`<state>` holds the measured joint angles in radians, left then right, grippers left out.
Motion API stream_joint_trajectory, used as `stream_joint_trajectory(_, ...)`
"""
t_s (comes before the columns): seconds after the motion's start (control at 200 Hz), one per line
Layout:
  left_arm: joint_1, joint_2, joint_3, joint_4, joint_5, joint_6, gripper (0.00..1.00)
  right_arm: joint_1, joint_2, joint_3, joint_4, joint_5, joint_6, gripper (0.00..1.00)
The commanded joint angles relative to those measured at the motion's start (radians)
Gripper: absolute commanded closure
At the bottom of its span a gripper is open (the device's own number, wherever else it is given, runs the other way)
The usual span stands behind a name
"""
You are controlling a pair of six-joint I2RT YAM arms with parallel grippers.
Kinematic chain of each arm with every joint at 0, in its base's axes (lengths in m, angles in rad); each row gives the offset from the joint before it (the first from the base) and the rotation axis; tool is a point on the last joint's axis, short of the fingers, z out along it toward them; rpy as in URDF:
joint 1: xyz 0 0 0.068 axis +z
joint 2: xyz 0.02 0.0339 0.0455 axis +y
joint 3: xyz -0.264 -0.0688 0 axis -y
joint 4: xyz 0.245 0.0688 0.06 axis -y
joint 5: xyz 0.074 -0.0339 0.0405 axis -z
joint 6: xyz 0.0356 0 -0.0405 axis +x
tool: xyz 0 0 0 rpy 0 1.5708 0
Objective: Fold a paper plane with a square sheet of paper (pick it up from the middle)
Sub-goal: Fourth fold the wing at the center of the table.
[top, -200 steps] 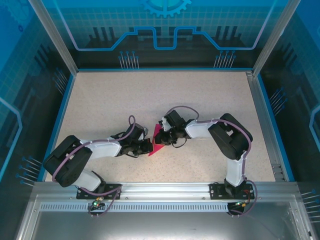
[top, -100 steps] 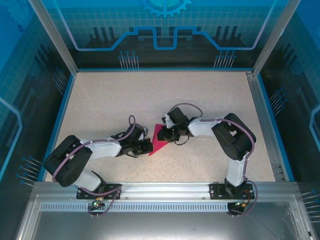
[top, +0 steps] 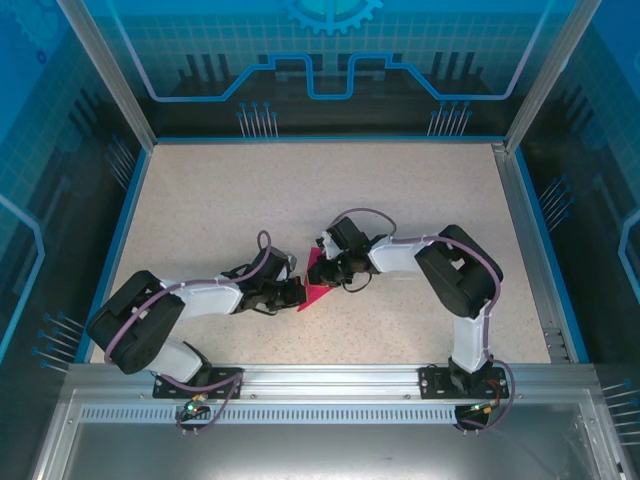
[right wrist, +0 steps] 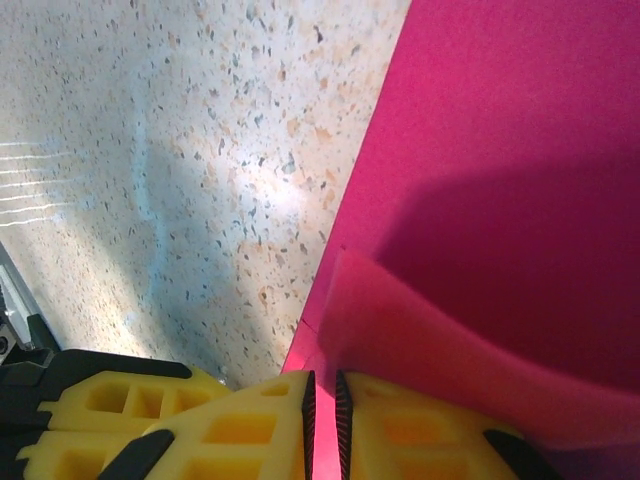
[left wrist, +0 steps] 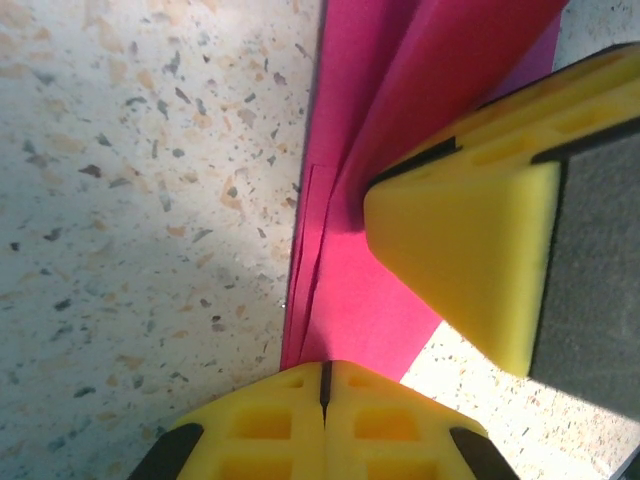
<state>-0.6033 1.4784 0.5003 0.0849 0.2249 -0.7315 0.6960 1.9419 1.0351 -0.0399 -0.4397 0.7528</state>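
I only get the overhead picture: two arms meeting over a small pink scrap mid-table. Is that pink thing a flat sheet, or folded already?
Observer: Folded. The left wrist view shows the paper in several stacked layers along one edge, with a fold standing up.
Operator: Is anything holding it on the left?
Observer: Yes. The left gripper is shut, and the paper's end runs in between its yellow fingers.
Operator: And on the right?
Observer: The right gripper is closed to a thin slit on the paper's edge, and a flap curls up over one finger.
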Motion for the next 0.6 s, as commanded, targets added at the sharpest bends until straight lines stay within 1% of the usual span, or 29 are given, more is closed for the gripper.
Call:
stream_joint_trajectory(0.0,-0.005,0.045,-0.069,-0.171,-0.097,0.012,0.97,-0.076,0.048,0.039,-0.035,0.074,-0.055,0.83)
stream_joint_trajectory(0.21,-0.004,0.042,-0.080,-0.175,-0.101,0.014,0.98,-0.154,0.084,0.074,-0.042,0.030,-0.094,0.82)
stream_joint_trajectory(0.425,-0.004,0.045,-0.081,-0.171,-0.101,0.015,0.98,-0.208,0.143,0.126,-0.046,-0.026,-0.140,0.81)
stream_joint_trajectory(0.595,-0.005,0.045,-0.080,-0.172,-0.101,0.015,0.98,-0.244,0.151,0.155,-0.051,-0.057,-0.158,0.81)
